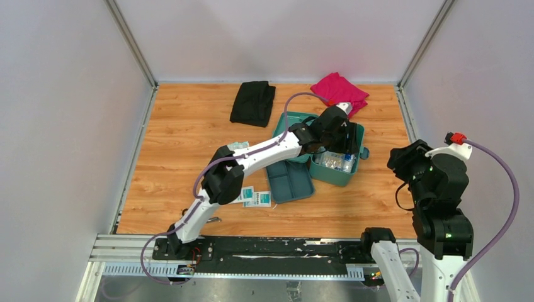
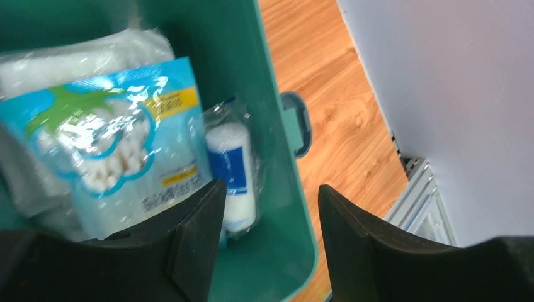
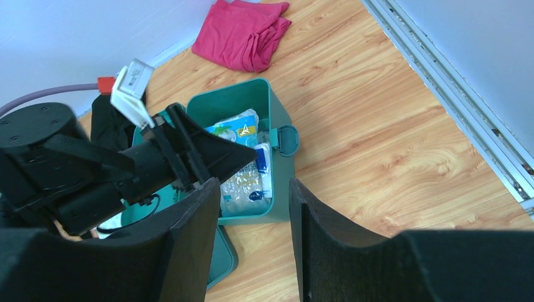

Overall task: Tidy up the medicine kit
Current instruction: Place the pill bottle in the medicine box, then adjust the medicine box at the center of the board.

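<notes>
The teal medicine kit [image 1: 337, 178] stands open right of the table's middle, its lid [image 1: 291, 121] tipped back to the left. Its flat three-compartment tray [image 1: 289, 180] lies on the table against the kit's left front. My left gripper [image 1: 338, 146] reaches over the kit. In the left wrist view the gripper [image 2: 271, 220] is open and empty above the kit's right wall [image 2: 252, 63]. Beside it lie a cotton swab bag [image 2: 107, 138] and a wrapped bandage roll [image 2: 233, 170]. My right gripper [image 3: 255, 207] hangs open and empty, high to the right of the kit [image 3: 282, 182].
A black folded cloth [image 1: 253, 102] lies at the back, and a pink one [image 1: 340, 91] lies behind the kit. Small teal-and-white packets [image 1: 257, 199] rest on the wood left of the tray. Walls and metal rails close in the table's sides.
</notes>
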You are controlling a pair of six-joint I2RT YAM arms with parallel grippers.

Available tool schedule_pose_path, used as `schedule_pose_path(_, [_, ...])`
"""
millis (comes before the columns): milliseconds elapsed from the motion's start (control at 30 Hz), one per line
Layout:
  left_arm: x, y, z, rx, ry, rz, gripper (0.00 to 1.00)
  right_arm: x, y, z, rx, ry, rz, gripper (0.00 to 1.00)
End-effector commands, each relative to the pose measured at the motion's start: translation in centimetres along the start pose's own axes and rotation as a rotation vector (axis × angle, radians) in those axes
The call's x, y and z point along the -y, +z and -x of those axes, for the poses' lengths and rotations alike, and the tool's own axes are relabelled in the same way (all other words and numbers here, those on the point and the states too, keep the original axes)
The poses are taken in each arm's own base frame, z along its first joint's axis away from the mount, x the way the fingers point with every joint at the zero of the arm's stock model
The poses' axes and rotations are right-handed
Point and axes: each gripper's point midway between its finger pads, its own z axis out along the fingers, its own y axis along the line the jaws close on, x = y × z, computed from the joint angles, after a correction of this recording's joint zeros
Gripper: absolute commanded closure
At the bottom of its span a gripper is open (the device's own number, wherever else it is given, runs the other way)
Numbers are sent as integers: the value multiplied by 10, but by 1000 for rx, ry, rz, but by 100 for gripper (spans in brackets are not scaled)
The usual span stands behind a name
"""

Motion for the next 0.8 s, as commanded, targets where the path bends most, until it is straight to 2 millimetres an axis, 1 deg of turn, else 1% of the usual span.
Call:
schedule_pose_path(0, [16,-62,45,119,59,2,39,1,4,-9,-36,-15,-2,51])
schedule_pose_path(33, [17,-74,50,135,76,5,38,-1,6,-11,-49,-20,5,51])
schedule_pose_path(133, [12,-117,67,211,128,63,37,-7,16,-23,-106,-37,39,51])
schedule_pose_path(167, [9,-132,68,226,144,86,37,-10,20,-28,-129,-43,56,51])
schedule_pose_path(233, [-2,-162,72,266,171,139,36,-19,27,-41,-190,-59,106,51])
schedule_pose_path(300, [-18,-191,70,301,189,209,34,-29,34,-54,-251,-76,163,51])
schedule_pose_path(333, [-28,-204,67,314,190,244,33,-32,37,-59,-276,-81,186,51])
schedule_pose_path(367, [-42,-222,62,331,187,291,33,-36,40,-65,-305,-88,211,51])
schedule_pose_path(400, [-51,-233,61,347,179,321,32,-37,43,-68,-319,-92,217,51])
schedule_pose_path(500, [-88,-271,43,368,143,416,31,-43,49,-78,-363,-96,253,51])
schedule_pose_path(533, [-98,-289,39,388,127,441,31,-45,51,-81,-379,-96,268,51])
schedule_pose_path(567, [-116,-300,27,383,116,486,31,-46,52,-85,-396,-92,273,51])
schedule_pose_path(667, [-155,-337,2,393,74,598,29,-49,58,-98,-457,-80,282,51])
schedule_pose_path(733, [-174,-359,-13,411,41,646,27,-50,61,-105,-493,-68,288,51])
schedule_pose_path(767, [-184,-368,-23,408,24,669,26,-56,60,-113,-521,-75,314,51])
